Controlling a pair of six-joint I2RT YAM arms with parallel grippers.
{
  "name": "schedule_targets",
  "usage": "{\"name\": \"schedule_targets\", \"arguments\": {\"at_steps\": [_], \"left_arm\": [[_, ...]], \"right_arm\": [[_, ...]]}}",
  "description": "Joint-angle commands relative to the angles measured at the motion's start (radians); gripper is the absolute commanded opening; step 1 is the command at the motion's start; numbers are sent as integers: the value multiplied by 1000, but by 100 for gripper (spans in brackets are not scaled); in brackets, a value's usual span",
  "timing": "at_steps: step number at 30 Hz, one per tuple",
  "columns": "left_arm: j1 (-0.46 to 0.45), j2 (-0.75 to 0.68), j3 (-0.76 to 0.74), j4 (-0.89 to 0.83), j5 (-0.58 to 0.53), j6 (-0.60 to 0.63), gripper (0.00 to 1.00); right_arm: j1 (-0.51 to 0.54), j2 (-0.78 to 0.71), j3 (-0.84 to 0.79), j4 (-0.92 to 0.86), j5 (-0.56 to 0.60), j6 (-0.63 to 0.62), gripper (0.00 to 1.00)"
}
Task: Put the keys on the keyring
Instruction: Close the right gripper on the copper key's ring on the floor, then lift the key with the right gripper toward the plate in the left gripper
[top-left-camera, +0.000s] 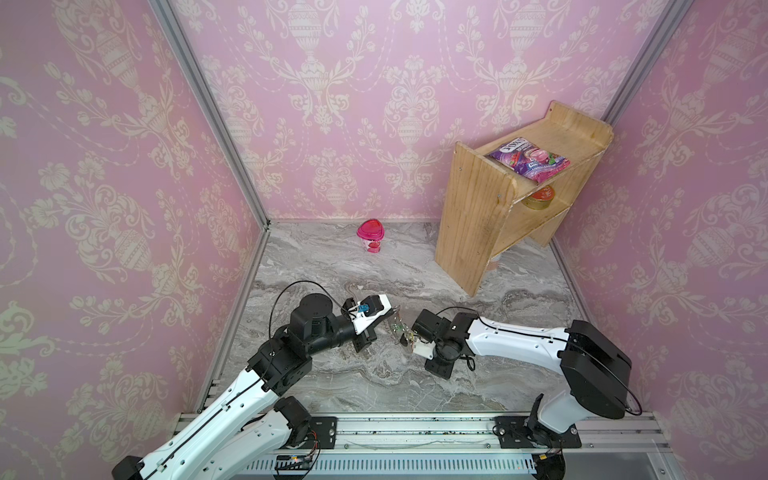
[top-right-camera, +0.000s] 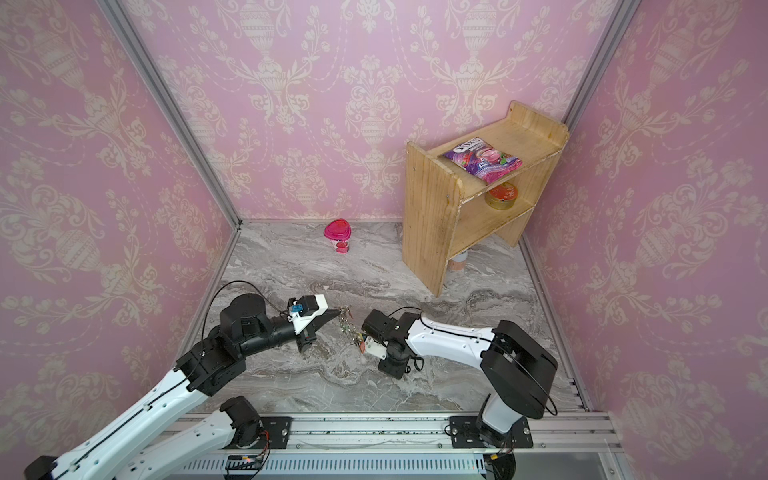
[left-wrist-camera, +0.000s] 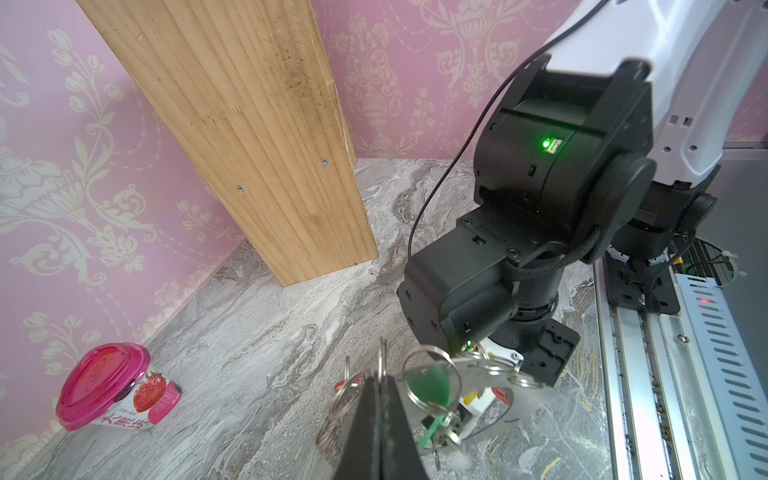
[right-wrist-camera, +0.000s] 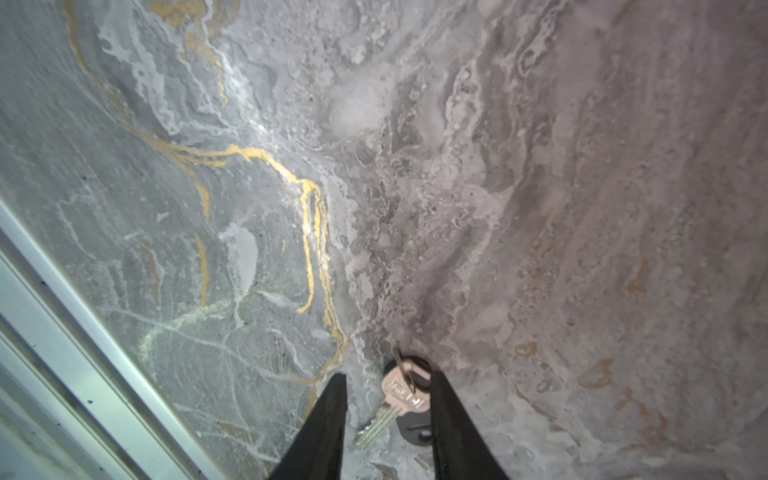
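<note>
My left gripper (left-wrist-camera: 380, 376) is shut on one metal ring of the keyring (left-wrist-camera: 478, 374), a flat grey plate with several rings and a green tag (left-wrist-camera: 428, 386). In both top views the keyring (top-left-camera: 401, 328) (top-right-camera: 347, 326) hangs tilted from the left gripper (top-right-camera: 340, 311) above the marble floor. The keys (right-wrist-camera: 401, 395), a silver key on a small ring with a black tag under it, lie on the marble. My right gripper (right-wrist-camera: 387, 375) points down over them, open. One finger is beside the black tag. A gap separates the other finger from the key.
A wooden shelf (top-left-camera: 490, 220) stands at the back right with a snack bag (top-left-camera: 528, 160) on top and a tin (top-left-camera: 540, 197) inside. A pink-lidded cup (top-left-camera: 370, 235) lies by the back wall. An aluminium rail (top-left-camera: 415, 428) runs along the front edge.
</note>
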Motion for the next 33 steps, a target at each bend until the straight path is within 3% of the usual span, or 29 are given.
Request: {"name": "schedule_targets", "arguments": {"at_steps": [1, 25, 33], "left_arm": [[6, -18, -5, 10, 16, 4, 0], [6, -20, -6, 11, 20, 1, 0], [7, -22, -5, 13, 21, 3, 0]], "right_arm": [[8, 27, 0, 1, 23, -37, 31], [7, 61, -3, -12, 73, -40, 18], [1, 27, -1, -10, 78, -22, 0]]}}
